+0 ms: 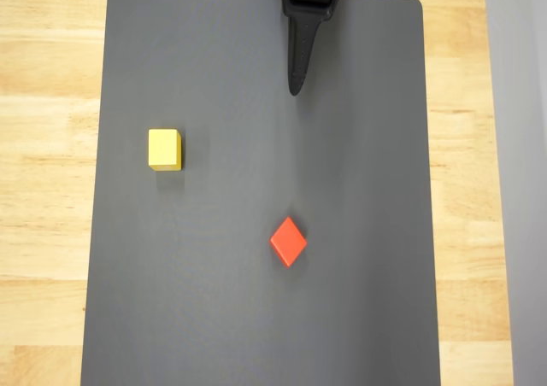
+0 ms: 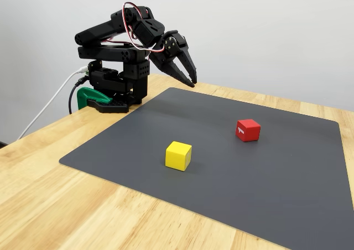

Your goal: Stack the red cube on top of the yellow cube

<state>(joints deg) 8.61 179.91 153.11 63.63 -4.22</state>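
Cubes sit well apart on the dark grey mat (image 2: 287,206) that covers most of the wooden counter (image 2: 50,206). In the overhead view the red cube (image 1: 289,241) lies right of centre, turned so a corner points toward the arm, and the yellow cube (image 1: 164,149) sits to the left, square to the mat's edges. In the fixed view the red cube (image 2: 248,130) shows a small white mark on one side face, and the yellow cube (image 2: 178,155) is nearer the camera.

The gripper (image 2: 187,73) hangs folded back over the far edge of the mat, well clear of both cubes and grasping nothing; its fingers look close together, near clenched, with only a narrow gap between them.

Judging by looks, the red cube is small, rigid and light — no risk of crushing, but its smooth faces may be slippery, so a firm, centred pinch seems wise. Because it sits diagonally, the jaws would need turning to meet two opposite flat faces rather than corners — gripping across corners would likely twist it. Taking hold around mid-height should leave its underside free to settle flat on the yellow cube's top.
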